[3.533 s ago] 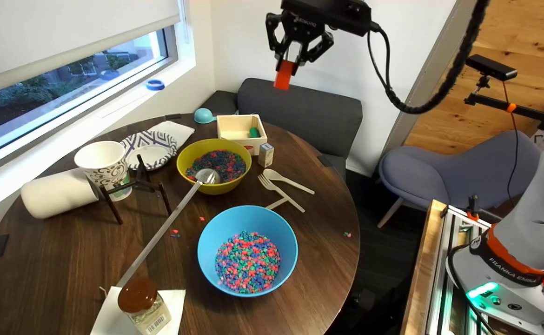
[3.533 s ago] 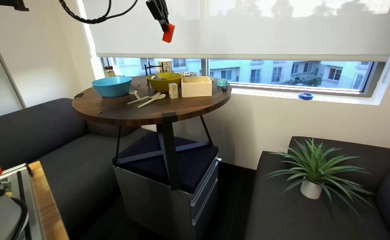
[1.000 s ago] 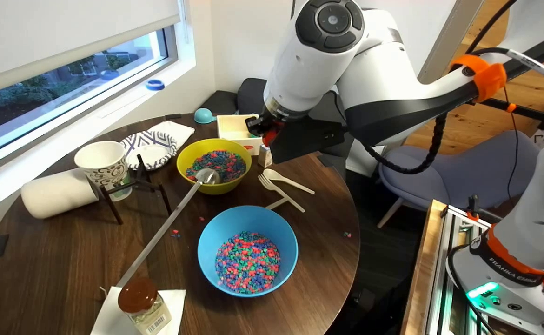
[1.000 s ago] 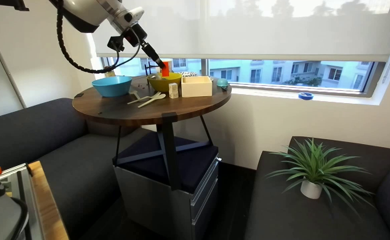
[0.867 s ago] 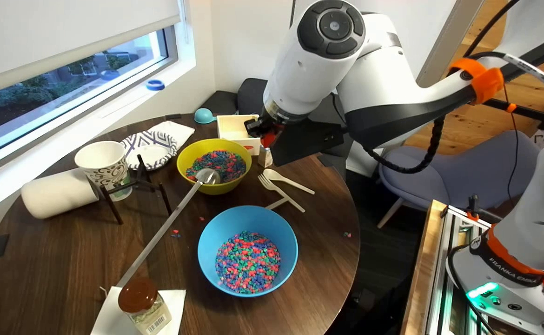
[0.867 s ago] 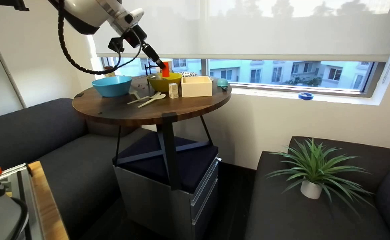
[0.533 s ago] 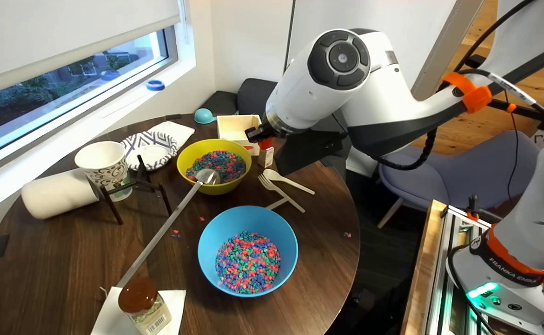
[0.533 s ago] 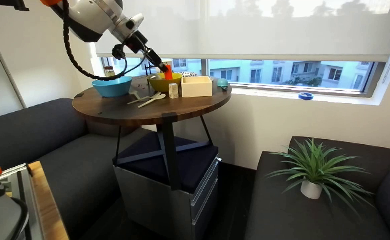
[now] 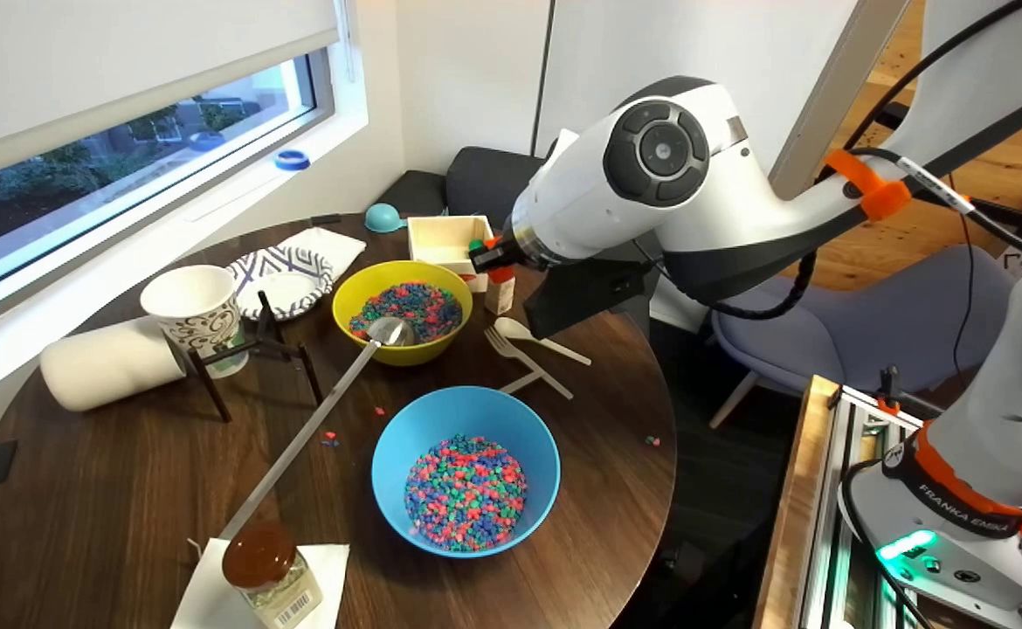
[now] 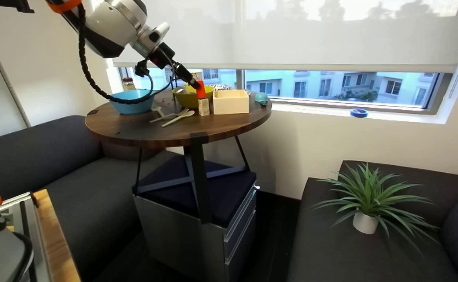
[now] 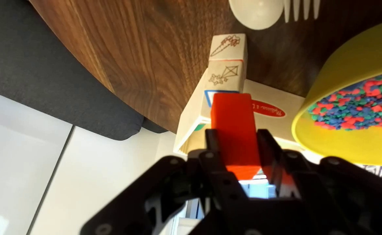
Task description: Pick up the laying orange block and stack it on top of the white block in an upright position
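Note:
The orange block (image 10: pixel 201 90) is held upright, slightly tilted, directly over the white block (image 10: pixel 203 107). Its lower end meets or nearly meets the white block's top; I cannot tell if they touch. My gripper (image 10: pixel 197 84) is shut on the orange block's upper part, with a finger on each side in the wrist view (image 11: pixel 235 140). In an exterior view, the orange block (image 9: pixel 500 273) is partly hidden by the gripper (image 9: pixel 495 253), above the white block (image 9: pixel 500 298). The white block (image 11: pixel 225 73) stands upright with printed pictures; the orange block covers its top in the wrist view.
A wooden box (image 10: pixel 231 102) stands close beside the white block. A yellow bowl (image 9: pixel 342 319) with a ladle is near on the other side. A pale spoon (image 9: pixel 542 339) and fork (image 9: pixel 524 358) lie in front. A blue bowl (image 9: pixel 389 502) stands farther off.
The arm has carried the orange block from high above the table down to the white block. In the last second it moved slightly sideways and lower, coming over the white block's top.

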Controlling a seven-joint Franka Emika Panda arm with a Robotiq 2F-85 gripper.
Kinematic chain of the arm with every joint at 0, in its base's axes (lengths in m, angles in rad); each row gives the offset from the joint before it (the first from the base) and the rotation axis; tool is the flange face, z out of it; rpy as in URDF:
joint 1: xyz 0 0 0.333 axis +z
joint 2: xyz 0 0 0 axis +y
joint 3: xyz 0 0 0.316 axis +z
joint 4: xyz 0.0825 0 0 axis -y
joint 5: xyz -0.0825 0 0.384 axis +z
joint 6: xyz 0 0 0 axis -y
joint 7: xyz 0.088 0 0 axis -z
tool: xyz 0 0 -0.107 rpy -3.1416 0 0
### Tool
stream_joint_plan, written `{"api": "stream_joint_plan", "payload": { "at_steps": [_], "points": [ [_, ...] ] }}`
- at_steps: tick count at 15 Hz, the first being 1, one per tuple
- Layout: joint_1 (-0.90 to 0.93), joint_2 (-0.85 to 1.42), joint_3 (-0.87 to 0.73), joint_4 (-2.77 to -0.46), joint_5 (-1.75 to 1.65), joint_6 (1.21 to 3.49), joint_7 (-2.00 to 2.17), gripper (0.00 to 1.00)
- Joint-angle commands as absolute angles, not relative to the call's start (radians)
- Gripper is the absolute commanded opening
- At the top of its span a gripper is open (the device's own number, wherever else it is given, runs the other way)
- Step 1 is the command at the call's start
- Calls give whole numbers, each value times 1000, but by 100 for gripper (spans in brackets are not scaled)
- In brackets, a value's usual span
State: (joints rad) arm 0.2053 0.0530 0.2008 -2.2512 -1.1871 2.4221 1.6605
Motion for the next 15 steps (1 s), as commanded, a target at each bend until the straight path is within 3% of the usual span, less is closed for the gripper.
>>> {"api": "stream_joint_plan", "payload": {
  "at_steps": [1,15],
  "points": [
    [196,25,187,-2293,-1244,2483,1722,8],
    [157,-37,153,-2360,-1240,2591,1709,8]
  ]
}}
